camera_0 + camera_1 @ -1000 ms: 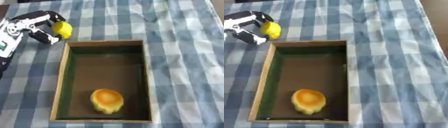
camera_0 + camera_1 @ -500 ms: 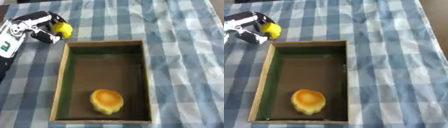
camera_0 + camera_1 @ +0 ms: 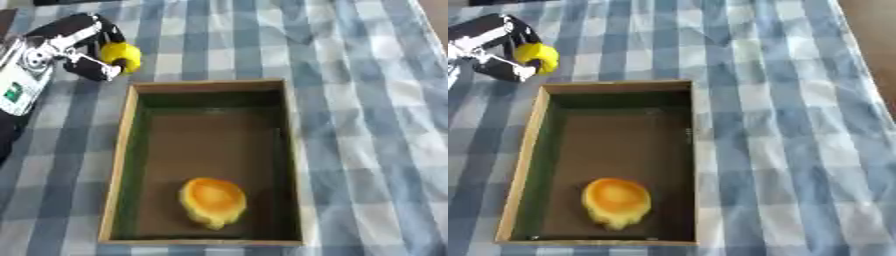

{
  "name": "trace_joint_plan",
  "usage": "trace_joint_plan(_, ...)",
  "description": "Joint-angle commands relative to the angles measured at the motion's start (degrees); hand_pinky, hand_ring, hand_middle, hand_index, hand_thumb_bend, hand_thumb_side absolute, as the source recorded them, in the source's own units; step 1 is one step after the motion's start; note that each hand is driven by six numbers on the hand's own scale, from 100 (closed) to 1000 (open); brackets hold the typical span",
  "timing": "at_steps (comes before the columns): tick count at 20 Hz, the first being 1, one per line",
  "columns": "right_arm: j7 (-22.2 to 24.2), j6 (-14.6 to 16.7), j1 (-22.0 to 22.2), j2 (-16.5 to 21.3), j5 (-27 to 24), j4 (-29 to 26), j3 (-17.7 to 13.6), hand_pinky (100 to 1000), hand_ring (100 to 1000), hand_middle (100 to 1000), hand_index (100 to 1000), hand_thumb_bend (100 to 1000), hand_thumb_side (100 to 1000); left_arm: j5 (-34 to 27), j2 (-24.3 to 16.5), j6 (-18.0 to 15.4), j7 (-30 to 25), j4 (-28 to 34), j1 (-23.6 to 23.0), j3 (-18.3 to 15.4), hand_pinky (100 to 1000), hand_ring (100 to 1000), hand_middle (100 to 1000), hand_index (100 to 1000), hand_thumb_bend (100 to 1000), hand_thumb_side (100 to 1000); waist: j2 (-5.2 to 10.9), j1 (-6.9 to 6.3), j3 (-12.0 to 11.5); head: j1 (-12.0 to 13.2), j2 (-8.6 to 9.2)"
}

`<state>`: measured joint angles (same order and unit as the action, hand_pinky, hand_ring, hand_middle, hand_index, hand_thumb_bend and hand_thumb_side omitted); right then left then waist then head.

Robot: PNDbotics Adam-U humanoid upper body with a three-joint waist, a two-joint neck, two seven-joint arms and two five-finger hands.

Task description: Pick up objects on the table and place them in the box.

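Now left robot hand [image 3: 77, 52] at upper left holds yellow object [image 3: 121, 55], barely moved; transfer to box [image 3: 292, 150] pending.

No readable text, number or brand showing anywhere. Only a small green mark appearing on the white forearm panel [image 3: 19, 89] at the left edge of the frame, too blurred for reading. Nothing printed showing on the wooden box [image 3: 293, 150] or on the blue checked tablecloth [image 3: 367, 100].
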<state>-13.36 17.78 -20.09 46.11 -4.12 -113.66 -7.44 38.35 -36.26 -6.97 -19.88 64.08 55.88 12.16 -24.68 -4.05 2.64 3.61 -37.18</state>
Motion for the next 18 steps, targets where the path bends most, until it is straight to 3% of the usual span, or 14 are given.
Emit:
trace_joint_plan(1, -0.18, -0.13, 0.07, 1.3, -0.58, -0.94, -0.99, 843, 964, 596, 789, 100, 506, 0.17, -2.57, -0.41, 0.9, 4.55, 0.5, 0.38, 442, 501, 541, 666, 184, 100, 2.05, 0.4, -0.33, -0.31, -0.84)
trace_joint_plan(5, -0.55, -0.07, 0.9, 1.58, -0.57, -0.94, -1.23, 843, 961, 597, 789, 100, 495, -1.22, -4.53, -0.15, 0.92, 15.01, -0.56, 0.97, 442, 495, 536, 665, 203, 100, 2.91, 0.65, -1.22, -0.95, -1.87)
trace_joint_plan(13, -1.41, -0.19, 2.26, 1.99, -0.26, -0.94, -1.62, 843, 959, 598, 789, 100, 482, -7.12, -9.91, 3.11, -1.91, 47.19, -7.19, 6.13, 457, 506, 545, 672, 261, 100, 4.59, 0.83, -3.56, -3.06, -3.33)
trace_joint_plan(18, -1.52, -0.41, 2.88, 1.91, -0.31, -0.94, -1.74, 843, 959, 598, 789, 100, 486, -9.58, -7.57, 0.92, -0.2, 50.42, -9.32, 10.37, 460, 505, 541, 677, 209, 100, 5.36, 0.92, -4.6, -4.25, -3.87)
